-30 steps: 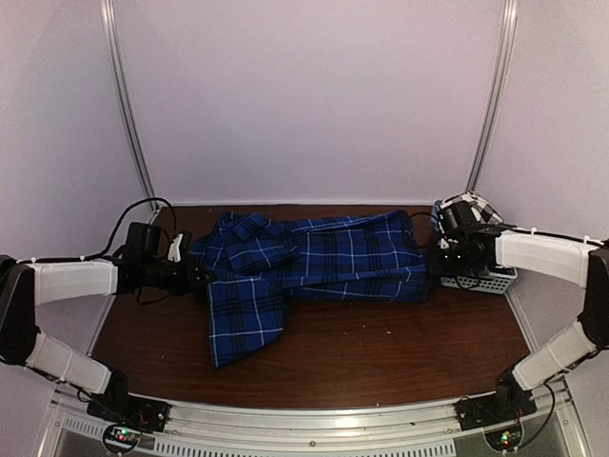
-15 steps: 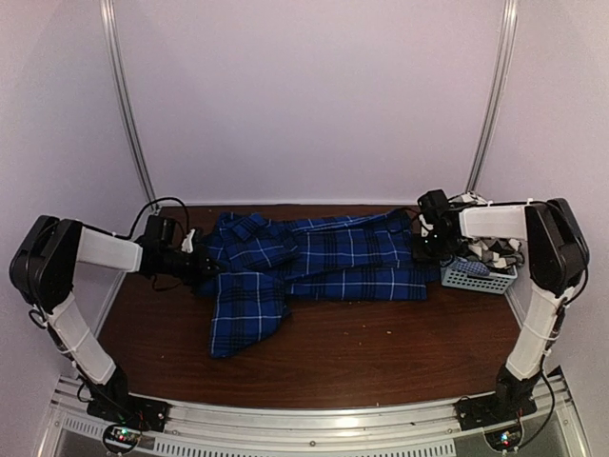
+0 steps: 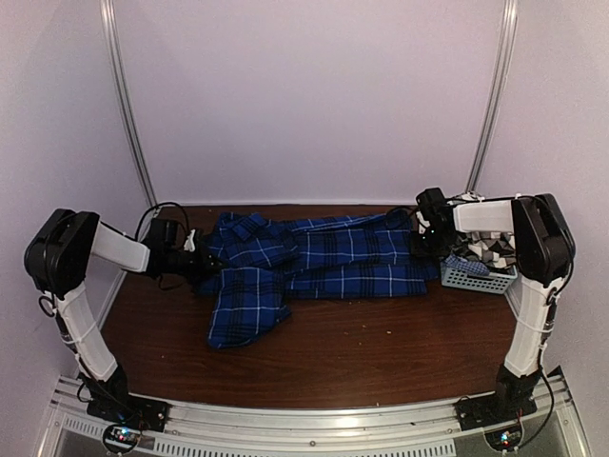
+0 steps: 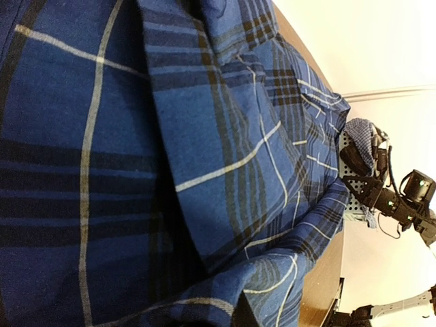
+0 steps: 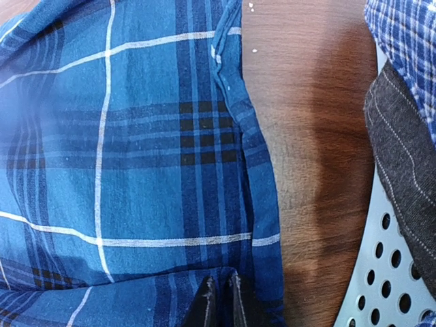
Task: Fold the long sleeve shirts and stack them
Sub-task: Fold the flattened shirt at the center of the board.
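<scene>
Two elbows raised high, left hand point(image 3: 197, 265) and right hand point(image 3: 425, 246) pinching blue plaid shirt point(image 3: 333, 252)

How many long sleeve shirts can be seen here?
2: the blue plaid shirt spread across the table's middle, the checked shirt bunched in the basket at right; more may hide there.

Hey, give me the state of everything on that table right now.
Blue plaid shirt: flat on the table, partly folded, one part trailing forward.
Basket: upright, holding clothes.
Checked shirt: bundled in the basket, unfolded.
Left fingers: shut at the shirt's left edge.
Right fingers: pinched on the shirt's right hem.
</scene>
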